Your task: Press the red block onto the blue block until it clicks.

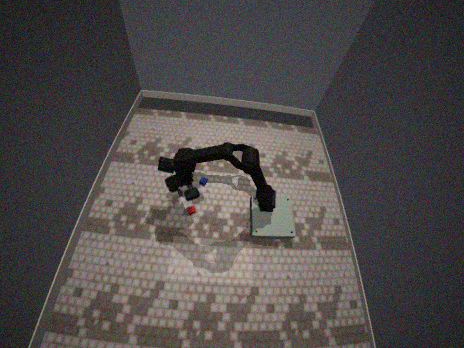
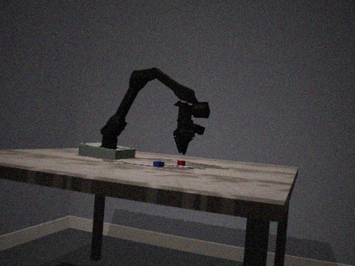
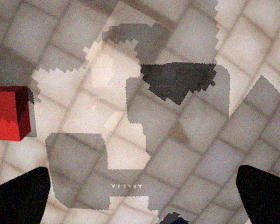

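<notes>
One small red block (image 1: 192, 210) (image 2: 181, 163) (image 3: 14, 114), probably light, stiff plastic, rests on the patterned surface (image 1: 210, 301) (image 2: 229, 184) (image 3: 170, 160) near the blue block (image 1: 203, 181) (image 2: 158, 163) (image 3: 178, 221); black fingers (image 1: 186, 202) (image 2: 182, 153) stand wide, empty — best grip, opposite sides, kept low.
</notes>
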Robot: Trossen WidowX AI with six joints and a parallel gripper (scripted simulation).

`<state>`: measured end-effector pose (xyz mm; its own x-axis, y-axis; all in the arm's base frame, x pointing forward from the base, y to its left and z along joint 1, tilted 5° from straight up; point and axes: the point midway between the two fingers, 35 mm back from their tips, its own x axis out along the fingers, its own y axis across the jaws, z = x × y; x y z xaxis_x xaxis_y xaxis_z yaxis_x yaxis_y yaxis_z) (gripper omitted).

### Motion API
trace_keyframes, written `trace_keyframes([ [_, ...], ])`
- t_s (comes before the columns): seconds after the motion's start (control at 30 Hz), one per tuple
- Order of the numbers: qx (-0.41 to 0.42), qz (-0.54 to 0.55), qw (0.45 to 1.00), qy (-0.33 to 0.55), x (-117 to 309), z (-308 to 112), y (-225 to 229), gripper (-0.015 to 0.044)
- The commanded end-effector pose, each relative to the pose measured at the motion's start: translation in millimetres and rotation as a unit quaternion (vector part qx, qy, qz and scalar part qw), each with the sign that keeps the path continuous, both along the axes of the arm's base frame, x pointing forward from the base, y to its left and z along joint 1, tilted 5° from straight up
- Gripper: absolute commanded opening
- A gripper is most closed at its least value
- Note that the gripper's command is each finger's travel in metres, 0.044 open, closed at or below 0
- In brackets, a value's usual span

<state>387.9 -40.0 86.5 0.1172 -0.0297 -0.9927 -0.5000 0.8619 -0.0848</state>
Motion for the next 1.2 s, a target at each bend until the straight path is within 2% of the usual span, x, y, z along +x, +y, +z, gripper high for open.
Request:
trace_keyframes([
  [0.0,0.006,-0.008,1.0,0.002,-18,-5,67,0.044],
  [0.1,0.009,-0.01,1.0,0.002,-30,-7,88,0.044],
  [1.17,0.009,-0.01,1.0,0.002,-26,-54,88,0.044],
])
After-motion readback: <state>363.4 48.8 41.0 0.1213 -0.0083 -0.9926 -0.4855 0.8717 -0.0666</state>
